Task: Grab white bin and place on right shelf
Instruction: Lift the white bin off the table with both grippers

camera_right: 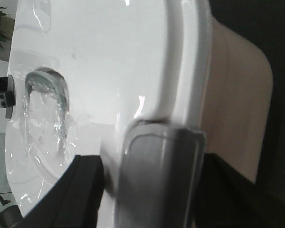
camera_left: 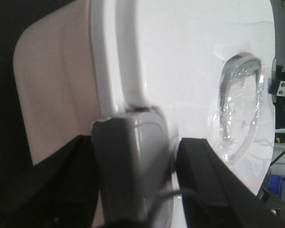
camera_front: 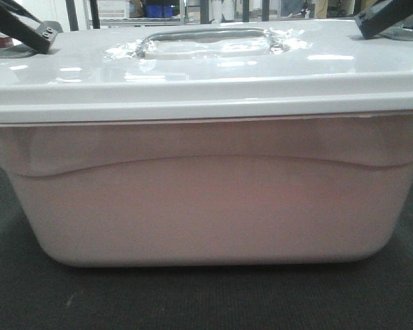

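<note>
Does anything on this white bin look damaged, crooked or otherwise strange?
Yes: clear film lies crinkled over the recessed handle in the lid of the white bin. It looks wrinkled and glinting on an otherwise smooth surface. The lid itself looks evenly seated.

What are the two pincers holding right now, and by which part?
The white bin. The left pincer and the right pincer each clamp a grey latch on the rim of the lid, one at each end of the bin.
</note>
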